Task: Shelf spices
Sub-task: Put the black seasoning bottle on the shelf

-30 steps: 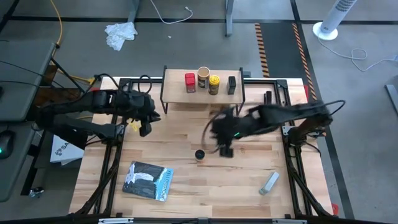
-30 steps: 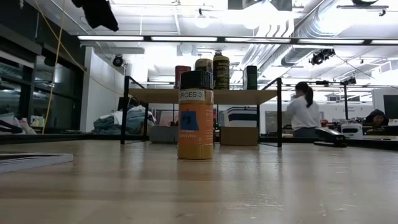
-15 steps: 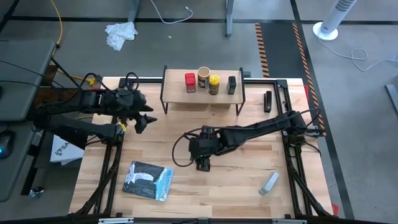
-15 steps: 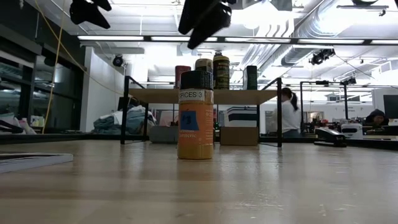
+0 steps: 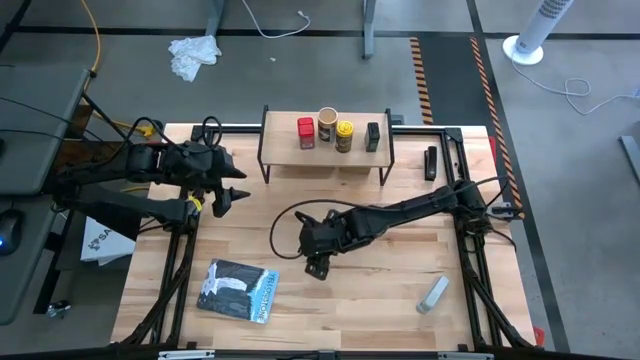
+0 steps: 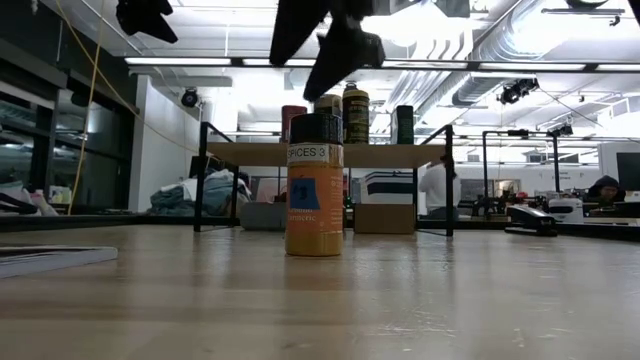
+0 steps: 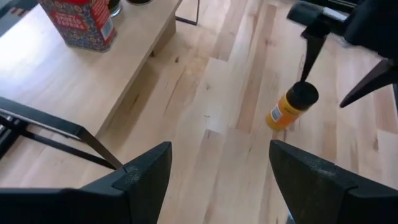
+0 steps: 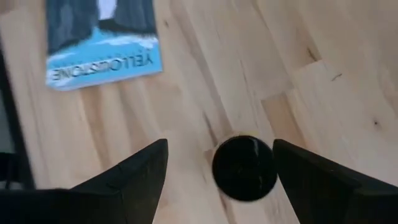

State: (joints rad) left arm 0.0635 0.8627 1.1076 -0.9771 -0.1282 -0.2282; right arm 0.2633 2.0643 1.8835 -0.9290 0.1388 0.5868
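the worktop (image 5: 400, 290) carries the shelf (image 5: 285, 160) at its far edge, with four spices on the plank: red tin (image 5: 305, 131), tan cylinder (image 5: 327, 122), yellow jar (image 5: 345, 132) and black tin (image 5: 373, 136). over the last second the right arm has swung from the middle right of the worktop toward the centre, and the right gripper (image 5: 318, 262) now hangs directly above the amber jar (image 6: 314, 185), which stands upright alone in front of the shelf. its jaws have gone from nearly closed to released, straddling the black cap (image 8: 244, 168) without contact. the left gripper (image 5: 228, 192), jaws also newly released, waits at the left, holding nothing. judgement: descent and grasp of the fifth spice comes next.
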